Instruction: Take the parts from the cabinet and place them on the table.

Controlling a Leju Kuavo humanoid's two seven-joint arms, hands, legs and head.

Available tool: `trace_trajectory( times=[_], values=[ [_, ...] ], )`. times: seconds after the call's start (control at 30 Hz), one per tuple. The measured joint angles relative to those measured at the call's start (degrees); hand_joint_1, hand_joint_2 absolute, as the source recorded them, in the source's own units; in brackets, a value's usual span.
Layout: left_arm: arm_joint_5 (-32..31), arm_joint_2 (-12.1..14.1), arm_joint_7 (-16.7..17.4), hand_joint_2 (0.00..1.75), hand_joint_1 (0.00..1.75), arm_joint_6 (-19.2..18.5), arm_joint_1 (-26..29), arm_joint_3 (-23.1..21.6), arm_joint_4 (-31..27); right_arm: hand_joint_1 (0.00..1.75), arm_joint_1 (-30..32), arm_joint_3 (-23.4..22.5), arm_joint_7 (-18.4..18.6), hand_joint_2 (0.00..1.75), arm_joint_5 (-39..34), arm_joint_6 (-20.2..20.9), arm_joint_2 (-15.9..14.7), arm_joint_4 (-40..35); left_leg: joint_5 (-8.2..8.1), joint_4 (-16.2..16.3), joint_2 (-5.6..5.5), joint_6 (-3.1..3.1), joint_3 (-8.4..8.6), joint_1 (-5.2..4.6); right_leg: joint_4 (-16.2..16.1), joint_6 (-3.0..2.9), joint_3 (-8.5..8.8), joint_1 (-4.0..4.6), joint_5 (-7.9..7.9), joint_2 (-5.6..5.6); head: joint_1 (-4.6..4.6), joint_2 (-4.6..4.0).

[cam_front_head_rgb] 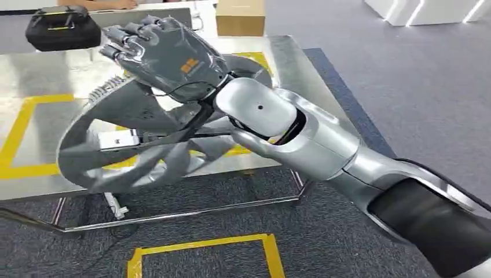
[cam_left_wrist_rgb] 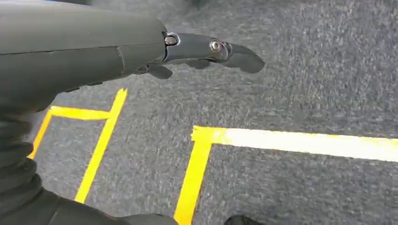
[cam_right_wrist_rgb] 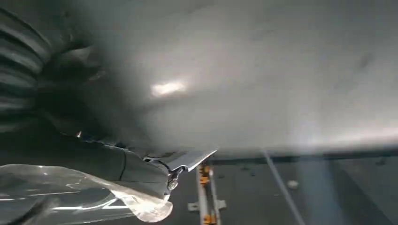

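Note:
A big grey wheel-shaped part [cam_front_head_rgb: 130, 145] with spokes and a ribbed rim hangs tilted over the front of the steel table [cam_front_head_rgb: 52, 72]. My right hand [cam_front_head_rgb: 165, 52] reaches in from the lower right and grips the part's upper rim, fingers curled over it. In the right wrist view the part's grey surface [cam_right_wrist_rgb: 244, 79] sits blurred and very close, with the thumb [cam_right_wrist_rgb: 141, 166] below it beside a fold of clear plastic [cam_right_wrist_rgb: 94, 197]. My left hand [cam_left_wrist_rgb: 197, 49] hangs over the carpet with its fingers stretched out and nothing in it.
A black case [cam_front_head_rgb: 63, 26] and a cardboard box [cam_front_head_rgb: 240, 17] stand at the table's far side, where a person's arm [cam_front_head_rgb: 104, 3] shows. Yellow tape [cam_front_head_rgb: 23, 119] marks a square on the tabletop. More yellow tape [cam_front_head_rgb: 202, 249] outlines boxes on the grey carpet.

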Motion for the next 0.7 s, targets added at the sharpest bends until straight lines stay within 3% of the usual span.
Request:
trace_trajectory(
  times=[0.03,0.07,0.1,0.17,0.2,0.23,0.33,0.37,0.4,0.43,0.47,0.53,0.57,0.6,0.63,0.7],
  values=[
    [0.0,-0.1,-0.1,1.75,0.00,0.0,0.0,0.0,0.0,1.75,0.3,0.0,0.0,1.75,0.0,0.0,-0.1,0.0,0.00,0.0,-0.91,0.00,0.02,-0.01,3.4,0.03,-1.99,0.04,-0.77,0.11,0.04,0.00],
    [0.0,-0.1,-0.2,1.75,0.00,0.0,0.0,0.0,0.0,1.75,0.6,0.0,0.0,1.75,0.1,0.0,-0.3,0.1,0.00,0.0,-1.68,0.00,0.05,0.00,4.1,0.02,-2.86,0.03,-0.17,0.11,0.00,0.00],
    [-0.1,0.0,-0.4,1.75,0.00,0.1,0.1,-0.1,0.0,1.75,0.8,0.0,0.0,1.75,0.1,0.0,-0.3,0.2,0.00,0.1,-2.05,-0.01,0.09,0.01,2.0,-0.08,-2.36,0.01,2.08,0.11,0.04,0.00],
    [-0.2,-0.1,-1.2,1.75,0.00,0.1,0.1,-0.2,0.0,1.75,0.7,0.0,0.2,1.75,0.2,0.0,-0.4,0.1,-0.08,0.3,-3.18,-0.14,0.17,0.04,-7.8,-0.44,1.46,-0.06,8.21,0.21,0.15,0.00],
    [-0.3,-0.1,-1.6,1.75,0.00,0.1,0.2,-0.3,0.0,1.75,0.6,-0.1,0.4,1.75,0.4,-0.1,-0.5,0.1,-0.20,0.4,-3.55,-0.34,0.04,0.06,-11.9,-0.57,2.91,-0.09,9.70,0.70,0.15,0.00],
    [-0.3,-0.1,-2.3,1.75,0.00,0.2,0.2,-0.4,0.0,1.75,0.6,-0.1,0.5,1.75,0.5,-0.2,-0.6,0.1,-0.23,0.8,-3.81,-0.77,-0.38,-0.28,-12.9,-0.64,3.72,-0.06,9.21,1.33,0.09,0.00],
    [-0.2,-0.1,-4.1,1.75,0.00,0.3,0.5,-0.5,0.0,1.75,0.9,-0.2,0.7,1.75,0.7,-0.3,-0.9,0.2,0.25,0.5,-3.99,-1.64,-0.73,0.16,-13.3,-1.29,3.88,0.30,9.08,1.35,0.22,0.00],
    [-0.2,0.0,-4.5,1.75,0.00,0.2,0.5,-0.5,0.0,1.75,0.9,-0.2,0.7,1.75,0.8,-0.3,-0.9,0.2,0.18,0.5,-4.13,-1.90,-0.75,-0.05,-13.7,-1.73,4.00,-0.14,9.38,1.18,0.13,0.00],
    [-0.3,0.0,-5.1,1.75,0.00,0.0,0.5,-0.6,0.0,1.75,0.9,-0.2,0.7,1.75,1.0,-0.3,-0.9,0.1,-0.55,1.2,-2.42,-2.24,-0.97,-0.13,-13.9,-2.06,4.30,-0.34,9.57,0.91,0.02,0.00],
    [-0.3,0.0,-5.6,1.75,0.00,-0.2,0.5,-0.8,0.0,1.75,0.8,-0.3,0.7,1.75,1.1,-0.4,-0.9,0.1,-2.13,3.4,-1.22,-2.52,-1.86,-0.10,-13.9,-2.31,4.40,-0.40,9.45,0.83,-0.50,0.00],
    [-0.4,0.0,-6.0,1.75,0.00,-0.4,0.4,-0.9,0.0,1.75,0.9,-0.4,0.7,1.75,1.2,-0.4,-1.0,0.1,-4.37,7.8,-0.56,-2.85,-3.80,0.12,-13.9,-2.50,4.45,-0.39,9.32,0.62,-0.41,0.00],
    [-0.4,0.0,-6.5,1.75,0.00,-0.4,0.3,-1.0,0.0,1.75,1.2,-0.5,0.7,1.75,1.3,-0.4,-1.0,0.1,-7.46,16.3,-0.31,-3.19,-7.77,0.31,-13.9,-2.64,4.53,-0.37,9.12,0.14,-0.44,0.00],
    [-0.4,0.0,-6.7,1.75,0.00,-0.4,0.3,-1.0,0.0,1.75,1.4,-0.5,0.7,1.75,1.3,-0.4,-1.1,0.1,-7.80,18.5,-0.27,-3.26,-8.94,0.36,-13.9,-2.60,4.59,-0.37,9.02,0.03,-0.48,0.00],
    [-0.4,-0.1,-6.8,1.75,0.00,-0.5,0.4,-1.0,0.0,1.75,1.5,-0.5,0.7,1.75,1.4,-0.4,-1.2,0.1,-6.72,17.9,-0.26,-3.25,-8.63,0.42,-13.9,-2.55,4.74,-0.36,8.89,-0.03,-0.44,0.00],
    [-0.4,0.0,-6.8,1.75,0.00,-0.5,0.5,-1.0,0.0,1.75,1.5,-0.5,0.7,1.75,1.4,-0.4,-1.2,0.1,-4.47,15.0,-0.25,-3.14,-7.29,0.46,-13.9,-2.42,4.94,-0.36,8.74,-0.05,-0.44,0.00],
    [-0.5,0.2,-6.8,1.75,0.00,-0.5,0.4,-1.2,0.0,1.75,1.4,-0.6,0.7,1.75,1.5,-0.4,-1.3,0.1,0.79,4.9,0.06,-2.67,-2.08,0.43,-13.9,-2.00,5.76,-0.37,8.19,-0.10,-0.46,0.00]
  ],
)
